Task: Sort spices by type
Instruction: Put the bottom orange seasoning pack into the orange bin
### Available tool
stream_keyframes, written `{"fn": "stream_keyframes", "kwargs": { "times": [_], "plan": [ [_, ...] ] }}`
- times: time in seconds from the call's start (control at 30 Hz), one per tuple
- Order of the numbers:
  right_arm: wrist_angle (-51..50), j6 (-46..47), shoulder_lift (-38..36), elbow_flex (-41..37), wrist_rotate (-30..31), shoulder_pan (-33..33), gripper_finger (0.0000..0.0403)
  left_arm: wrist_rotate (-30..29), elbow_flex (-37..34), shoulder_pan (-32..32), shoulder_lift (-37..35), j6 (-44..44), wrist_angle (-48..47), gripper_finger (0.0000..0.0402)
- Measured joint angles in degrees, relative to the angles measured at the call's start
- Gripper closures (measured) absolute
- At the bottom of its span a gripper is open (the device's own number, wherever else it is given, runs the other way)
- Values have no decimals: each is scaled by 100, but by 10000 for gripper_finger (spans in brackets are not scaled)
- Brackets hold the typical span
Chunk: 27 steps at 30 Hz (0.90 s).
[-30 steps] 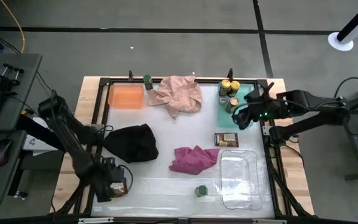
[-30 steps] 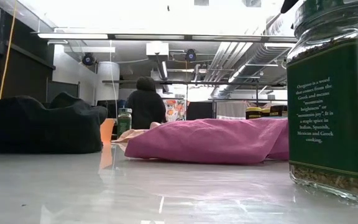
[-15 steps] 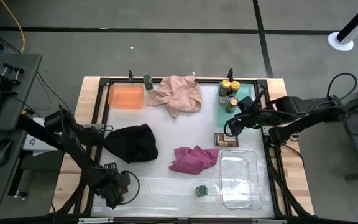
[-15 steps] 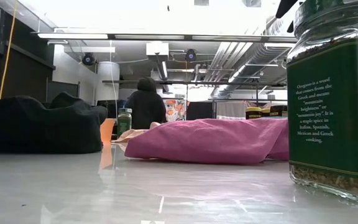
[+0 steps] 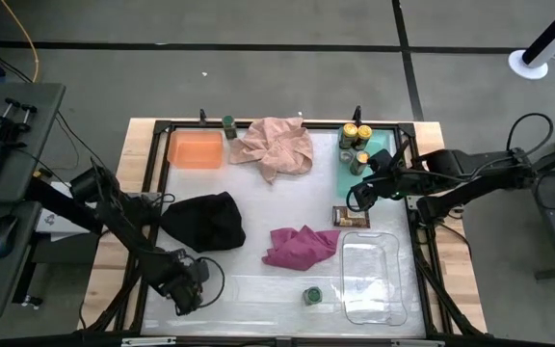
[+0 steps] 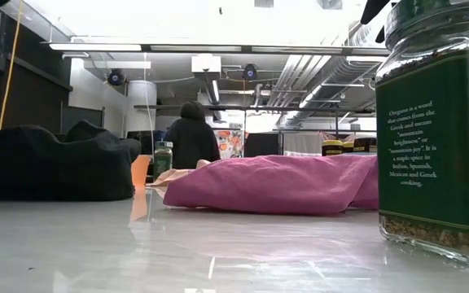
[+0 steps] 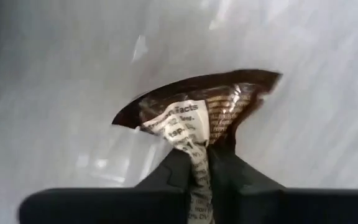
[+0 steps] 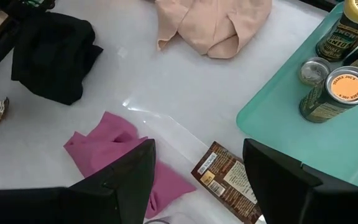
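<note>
Two grippers in frame. Left gripper (image 5: 189, 286), at the table's near-left corner, is clenched on a crumpled brown packet (image 7: 199, 118), pinched between its fingers (image 7: 176, 169). Right gripper (image 5: 362, 193) hangs with jaws apart, empty; second brown packet (image 8: 227, 181) lies flat just below it, the teal tray (image 8: 278, 134) with yellow-lidded jars (image 8: 338, 91) just beyond.
</note>
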Motion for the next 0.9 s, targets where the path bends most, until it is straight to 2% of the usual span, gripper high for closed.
{"fn": "stream_keyframes", "kwargs": {
  "times": [0.13, 0.2, 0.27, 0.4, 0.5, 0.6, 0.7, 0.8, 0.9],
  "plan": [
    [0, -34, 0, 0, 1, 0, 167, -37, 103, 323, -783, 342, 374, 379],
    [0, -135, 0, 0, 16, 0, 167, -325, 262, 581, -1299, 638, 528, 389],
    [0, -182, 0, 0, 85, 0, 167, -1000, 469, 966, -1812, 884, 522, 396],
    [2, -182, 0, -2, 471, 0, 167, -2547, 805, 2159, -2596, 1094, -502, 397],
    [4, -178, 0, -2, 801, -53, 167, -3176, 846, 3403, -3056, 1592, -944, 399],
    [4, -131, 0, -1, 1032, -192, 167, -3158, 846, 4890, -3222, 2463, -1096, 400],
    [4, -55, 0, -2, 1076, -429, 167, -2790, 844, 6429, -3104, 3654, -838, 401],
    [6, -22, 0, -2, 1074, -730, 167, -2274, 844, 7859, -2691, 4764, -324, 401],
    [7, 41, 0, -2, 1008, -1053, 167, -1689, 844, 9033, -2123, 5394, 234, 401]
  ]
}}
